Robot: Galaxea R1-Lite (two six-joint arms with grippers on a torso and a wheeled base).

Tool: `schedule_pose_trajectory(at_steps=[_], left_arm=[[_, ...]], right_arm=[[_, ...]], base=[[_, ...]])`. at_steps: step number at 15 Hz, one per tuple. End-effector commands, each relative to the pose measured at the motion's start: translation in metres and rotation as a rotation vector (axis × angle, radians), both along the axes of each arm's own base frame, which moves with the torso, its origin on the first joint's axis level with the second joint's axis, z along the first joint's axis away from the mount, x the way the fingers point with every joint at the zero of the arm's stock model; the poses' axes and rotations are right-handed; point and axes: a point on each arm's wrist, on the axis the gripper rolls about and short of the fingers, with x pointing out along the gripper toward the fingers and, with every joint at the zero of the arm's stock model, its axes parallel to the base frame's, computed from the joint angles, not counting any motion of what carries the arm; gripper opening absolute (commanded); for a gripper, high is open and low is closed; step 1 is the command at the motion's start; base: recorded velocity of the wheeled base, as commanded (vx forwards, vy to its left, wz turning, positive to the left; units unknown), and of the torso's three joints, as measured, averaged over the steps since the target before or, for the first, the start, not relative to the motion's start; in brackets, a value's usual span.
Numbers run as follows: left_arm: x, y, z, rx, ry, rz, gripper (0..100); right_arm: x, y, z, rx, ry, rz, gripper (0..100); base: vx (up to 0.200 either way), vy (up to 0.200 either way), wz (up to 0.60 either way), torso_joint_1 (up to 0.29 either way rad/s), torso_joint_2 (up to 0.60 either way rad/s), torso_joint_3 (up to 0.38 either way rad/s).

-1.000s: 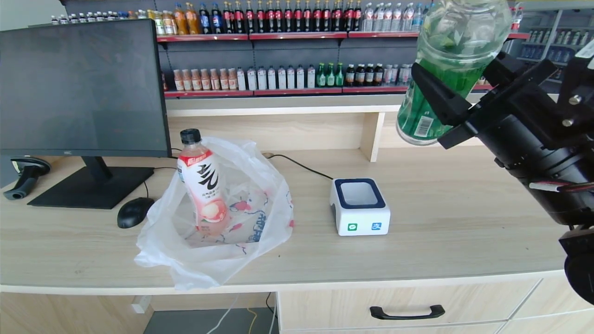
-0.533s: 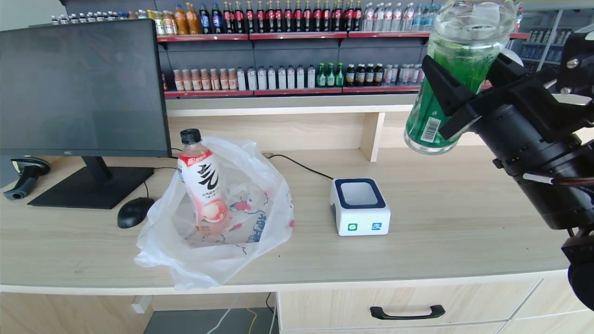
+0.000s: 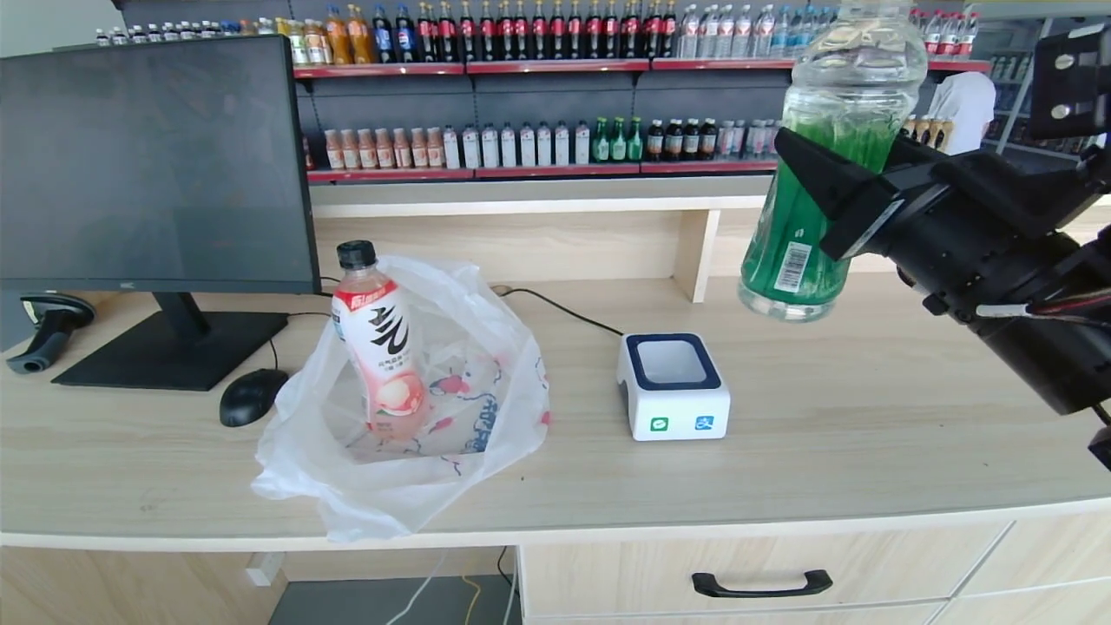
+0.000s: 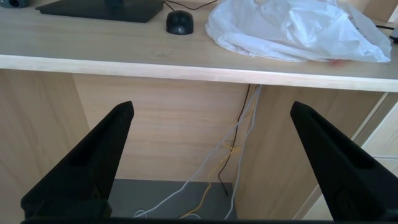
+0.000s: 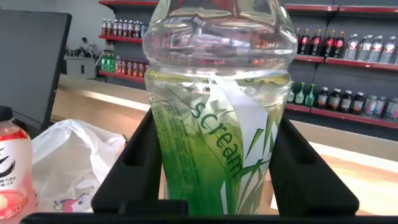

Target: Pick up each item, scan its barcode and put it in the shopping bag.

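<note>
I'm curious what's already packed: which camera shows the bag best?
The head view: the bag lies open with a pink bottle inside. The left wrist view shows its crumpled side, the right wrist view one part.

The right arm (image 3: 998, 252) is matte black, with silver screws (image 3: 1055, 111), red-and-white cables (image 3: 1037, 308) and a wedge-fingered claw (image 3: 846, 156).

Looking like a shop, conv.-store type, w/ checkout desk. Red-edged shelves (image 3: 555, 67) are running along the back wall, carrying rows of bottled drinks (image 3: 521, 146). Wood counter (image 3: 868, 417) is holding a monitor (image 3: 152, 165), mouse (image 3: 252, 397), handheld scanner (image 3: 48, 334), white scanner box (image 3: 673, 386) & plastic shopping bag (image 3: 417, 408).
</note>
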Motion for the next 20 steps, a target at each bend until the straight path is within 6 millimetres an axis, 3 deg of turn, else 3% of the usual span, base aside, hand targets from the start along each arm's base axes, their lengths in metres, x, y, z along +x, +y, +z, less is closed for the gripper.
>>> schedule_pose_trajectory(at_steps=[1,3,6,7,9,13,18,20], left_arm=[[0.000,0.000,0.000,0.000,-0.001,0.001,100],[0.000,0.000,0.000,0.000,-0.001,0.001,100],[0.000,0.000,0.000,0.000,-0.001,0.001,100],[0.000,0.000,0.000,0.000,-0.001,0.001,100],[0.000,0.000,0.000,0.000,-0.001,0.001,100],[0.000,0.000,0.000,0.000,-0.001,0.001,100],[0.000,0.000,0.000,0.000,-0.001,0.001,100],[0.000,0.000,0.000,0.000,-0.001,0.001,100]], right_arm=[[-0.002,-0.003,0.008,0.027,-0.006,-0.021,0],[-0.002,-0.004,-0.020,0.011,0.096,-0.084,0],[-0.031,-0.027,-0.067,-0.049,0.231,-0.110,0],[-0.032,-0.034,-0.076,-0.065,0.261,-0.134,0],[-0.023,-0.034,-0.073,-0.056,0.257,-0.149,0],[0.023,-0.032,-0.062,0.047,0.245,-0.185,0],[0.025,-0.044,-0.044,0.106,0.067,-0.229,0],[0.029,-0.045,-0.049,0.094,0.078,-0.240,0]], base=[[0.000,0.000,0.00,0.000,0.00,0.000],[0.000,0.000,0.00,0.000,0.00,0.000],[0.000,0.000,0.00,0.000,0.00,0.000],[0.000,0.000,0.00,0.000,0.00,0.000],[0.000,0.000,0.00,0.000,0.00,0.000],[0.000,0.000,0.00,0.000,0.00,0.000],[0.000,0.000,0.00,0.000,0.00,0.000],[0.000,0.000,0.00,0.000,0.00,0.000]])
